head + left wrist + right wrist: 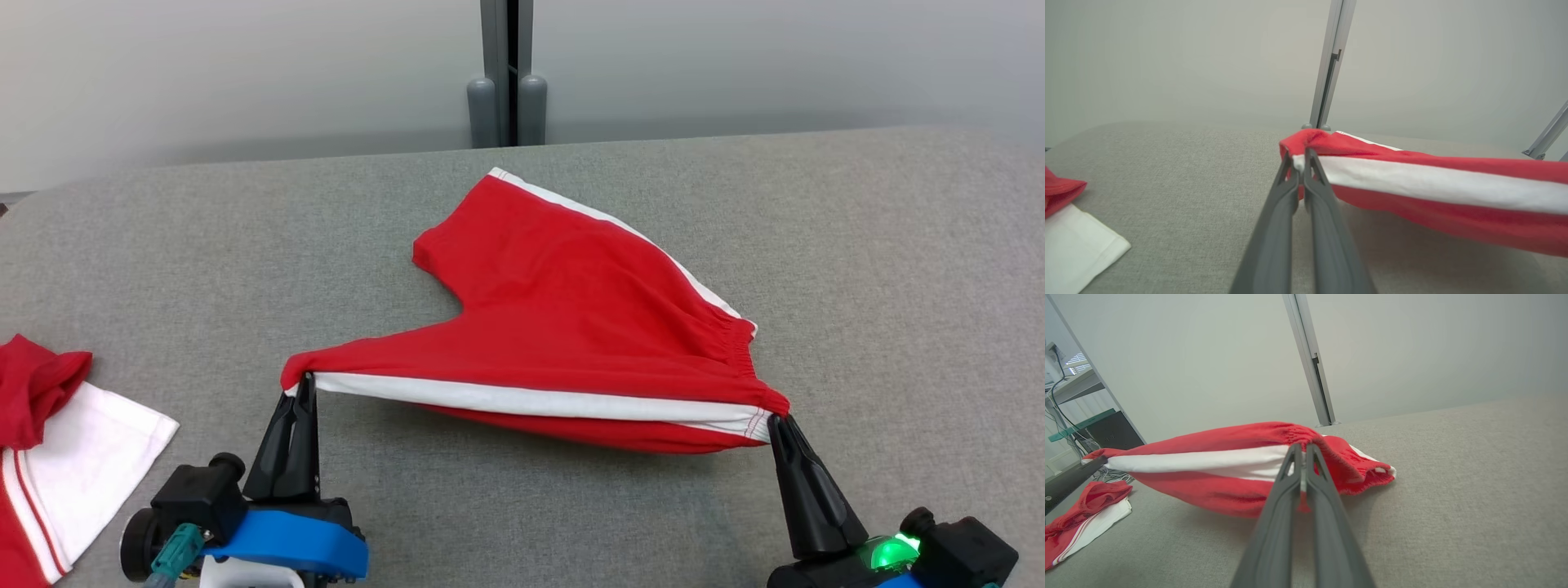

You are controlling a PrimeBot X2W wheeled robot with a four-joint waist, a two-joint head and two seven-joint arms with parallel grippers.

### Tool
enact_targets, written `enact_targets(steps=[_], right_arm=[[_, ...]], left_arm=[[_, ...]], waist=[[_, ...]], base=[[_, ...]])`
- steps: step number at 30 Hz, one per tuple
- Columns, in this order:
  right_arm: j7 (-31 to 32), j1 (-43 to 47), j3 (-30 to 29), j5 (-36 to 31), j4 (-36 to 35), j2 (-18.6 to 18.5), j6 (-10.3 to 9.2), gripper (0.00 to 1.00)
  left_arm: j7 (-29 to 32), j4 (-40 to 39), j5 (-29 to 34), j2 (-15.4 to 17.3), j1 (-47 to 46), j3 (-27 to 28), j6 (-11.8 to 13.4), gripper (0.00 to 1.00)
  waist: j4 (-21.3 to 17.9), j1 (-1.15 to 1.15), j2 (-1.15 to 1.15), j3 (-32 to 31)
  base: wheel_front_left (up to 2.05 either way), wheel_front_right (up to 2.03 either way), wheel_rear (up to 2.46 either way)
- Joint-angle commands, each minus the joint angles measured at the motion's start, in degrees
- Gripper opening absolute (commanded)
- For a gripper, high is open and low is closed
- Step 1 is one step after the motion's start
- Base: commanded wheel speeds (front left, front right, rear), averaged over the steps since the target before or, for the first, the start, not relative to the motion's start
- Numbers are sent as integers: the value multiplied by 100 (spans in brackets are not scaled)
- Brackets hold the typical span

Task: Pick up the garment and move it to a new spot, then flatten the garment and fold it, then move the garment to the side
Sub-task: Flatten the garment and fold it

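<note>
The garment (563, 302) is a pair of red shorts with white side stripes, stretched across the middle of the grey table. Its near edge hangs lifted off the surface between my two grippers, while the far leg rests on the table. My left gripper (305, 382) is shut on the hem corner at the garment's left end (1306, 143). My right gripper (774, 421) is shut on the elastic waistband corner (1298, 435) at the right end. In both wrist views the dark fingers (1314, 163) (1292, 455) pinch the white stripe.
A second red and white garment (57, 441) lies folded at the table's left edge (1069, 241) (1090, 510). The grey padded table (882, 269) stretches open to the right and back. A grey post (508, 73) stands behind the table against a pale wall.
</note>
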Motion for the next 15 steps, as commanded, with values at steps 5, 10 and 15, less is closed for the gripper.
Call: enact_targets(steps=[5,10,15], right_arm=[[-28,-32,-56,61,-36,48,1,0],[-28,-575,-134,273,250,85,1,0],[-26,-1199,-324,455,539,102,2,0]], left_arm=[[287,-494,25,139,-206,-40,-9,0],[525,-120,116,297,-1155,-212,-173,0],[746,458,207,376,-2342,-473,-300,0]], waist=[[-107,1,2,223],[-213,1,2,689],[-290,1,2,1260]], base=[[0,0,0],[0,0,0],[0,0,0]])
